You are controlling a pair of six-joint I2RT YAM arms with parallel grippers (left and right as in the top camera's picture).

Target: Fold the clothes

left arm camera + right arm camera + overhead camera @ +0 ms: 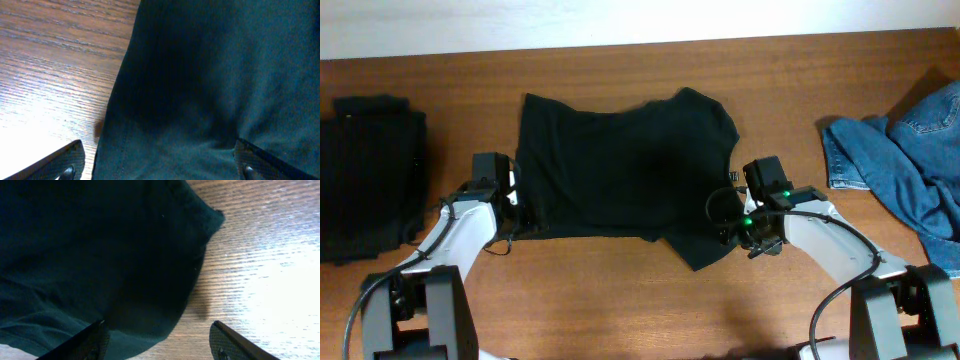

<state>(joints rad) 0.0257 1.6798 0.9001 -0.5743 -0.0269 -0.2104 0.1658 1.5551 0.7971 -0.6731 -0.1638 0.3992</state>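
Observation:
A black T-shirt (620, 165) lies spread on the wooden table, wrinkled, with one sleeve sticking out at its lower right. My left gripper (510, 200) is open at the shirt's left edge, its fingers straddling the hem (160, 160). My right gripper (745, 215) is open at the shirt's right edge, one finger over the sleeve cloth (150, 305) and the other over bare wood. Neither gripper holds anything.
A folded dark garment (370, 175) lies at the left edge of the table. A crumpled pair of blue jeans (910, 150) lies at the right edge. Bare wood runs along the front between my arms.

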